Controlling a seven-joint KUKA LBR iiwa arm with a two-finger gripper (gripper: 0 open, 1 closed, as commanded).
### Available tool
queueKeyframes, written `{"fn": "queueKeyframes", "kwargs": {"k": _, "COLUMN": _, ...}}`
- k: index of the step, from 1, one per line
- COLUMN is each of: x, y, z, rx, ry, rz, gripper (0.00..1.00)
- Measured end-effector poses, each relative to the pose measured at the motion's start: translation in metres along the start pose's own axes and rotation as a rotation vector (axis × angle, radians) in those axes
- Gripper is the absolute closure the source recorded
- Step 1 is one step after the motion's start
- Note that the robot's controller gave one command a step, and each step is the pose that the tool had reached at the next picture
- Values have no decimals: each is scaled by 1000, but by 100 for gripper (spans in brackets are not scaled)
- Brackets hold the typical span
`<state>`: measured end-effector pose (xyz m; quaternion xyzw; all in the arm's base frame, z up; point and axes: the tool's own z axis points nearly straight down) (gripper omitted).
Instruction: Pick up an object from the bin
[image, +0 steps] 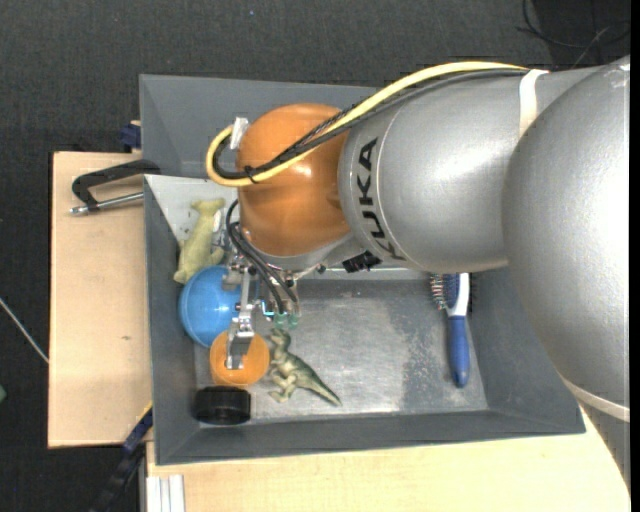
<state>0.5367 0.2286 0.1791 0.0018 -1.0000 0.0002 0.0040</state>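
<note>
My gripper (262, 322) hangs below the orange wrist cover at the bin's left side, its two fingers apart and nothing between them. The left finger reaches down over an orange ball (254, 366), between that ball and a blue ball (203, 306) just behind it. The right finger ends above the head of a small olive-green toy dinosaur (296, 379) that lies at the front beside the orange ball. Whether either finger touches a ball I cannot tell.
A black round disc (221, 404) lies in the front left corner. A pale yellow toy animal (200, 244) leans against the left wall at the back. A blue-handled brush (457, 337) lies at the right side. The arm covers the back of the bin.
</note>
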Motion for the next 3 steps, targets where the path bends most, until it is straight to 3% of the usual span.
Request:
{"fn": "queueKeyframes", "kwargs": {"k": 1, "x": 4, "y": -25, "z": 96, "rx": -6, "ry": -16, "rz": 84, "gripper": 0}}
{"fn": "queueKeyframes", "kwargs": {"k": 2, "x": 5, "y": -26, "z": 97, "rx": -3, "ry": -9, "rz": 85, "gripper": 100}}
{"fn": "queueKeyframes", "kwargs": {"k": 3, "x": 2, "y": -13, "z": -56, "rx": -6, "ry": -21, "rz": 11, "gripper": 100}}
